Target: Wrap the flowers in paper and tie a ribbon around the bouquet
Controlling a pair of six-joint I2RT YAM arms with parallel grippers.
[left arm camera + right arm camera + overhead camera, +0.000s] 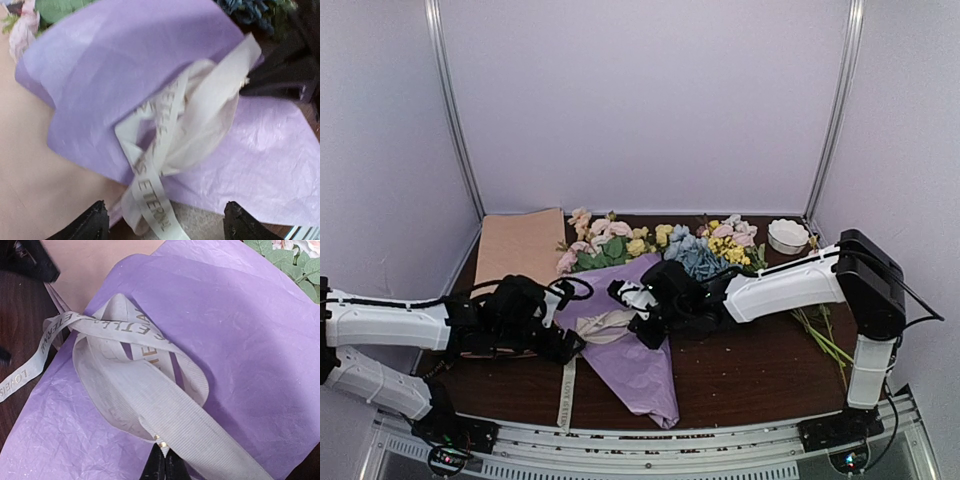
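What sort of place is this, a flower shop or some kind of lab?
Probably a lab booth staged as a florist's bench: plain white walls, two robot arms on a metal rail, and a paper-wrapped bouquet on the table.

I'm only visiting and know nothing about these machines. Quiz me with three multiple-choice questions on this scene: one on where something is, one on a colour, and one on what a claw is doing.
1. Where does the white bowl sit?
A) near the far right corner of the table
B) on top of the wrapped bunch
C) at the near left edge

2. What colour is the paper wrapped around the flowers?
A) green
B) lilac-purple
C) red

3. What is the right gripper doing?
A) gaping wide over bare wood
B) gripping a loose stem
C) shut on the ribbon

Answers:
1. A: the bowl stands at the back, by the right-hand post.
2. B: the sheet shows lilac-purple in all three views.
3. C: its fingertips meet, pinching the ribbon's broad band.
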